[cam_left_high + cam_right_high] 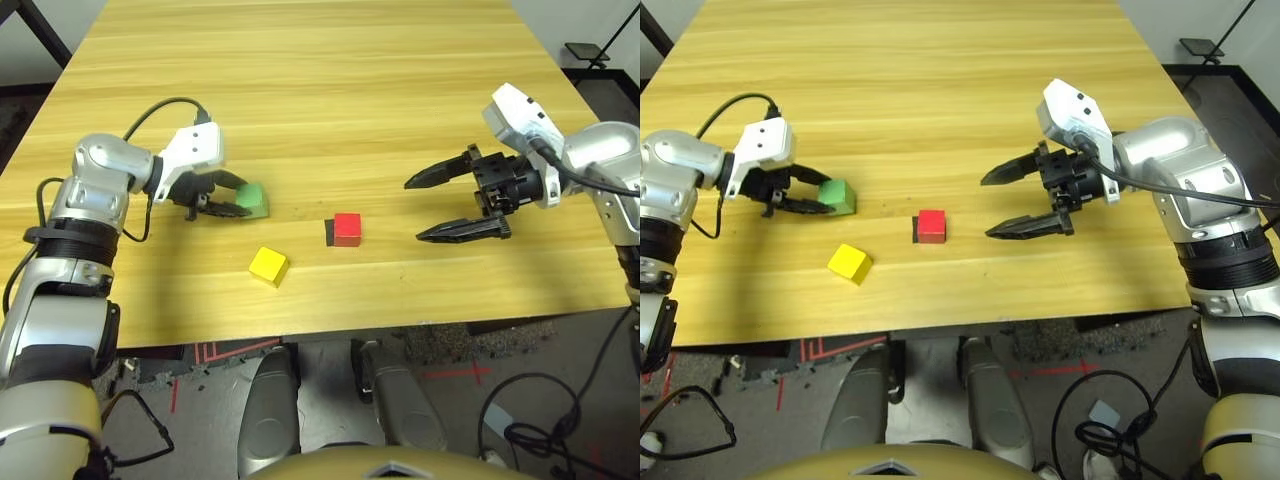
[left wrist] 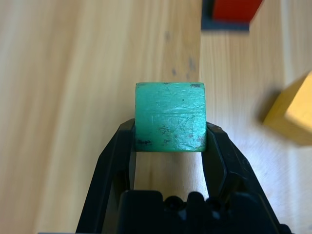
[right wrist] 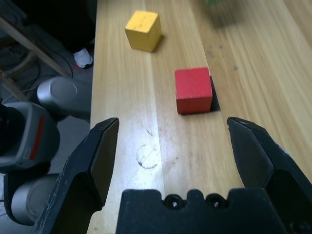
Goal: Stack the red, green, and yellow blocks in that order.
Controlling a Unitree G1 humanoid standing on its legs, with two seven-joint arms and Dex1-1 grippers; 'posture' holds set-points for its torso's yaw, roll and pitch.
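No readable text, label, brand, number or sign anywhere. Red block [image 1: 347, 228], green block [image 2: 169, 117] and yellow block [image 1: 269, 265]: plain faces, scuffs only. Tabletop [image 1: 330, 90]: wood grain, faint pencil-like circle near edge, not legible. Red tape marks on floor: lines, no lettering.

Even, bright overhead light falls on the bench [image 1: 330, 90], with a soft sheen on the wood toward its far side. A flat black square sits under the red block [image 1: 347, 229], and a short dark shadow beside the yellow block [image 1: 269, 265]. In the left wrist view the green block [image 2: 169, 117] is sharp, everything behind it blurred.
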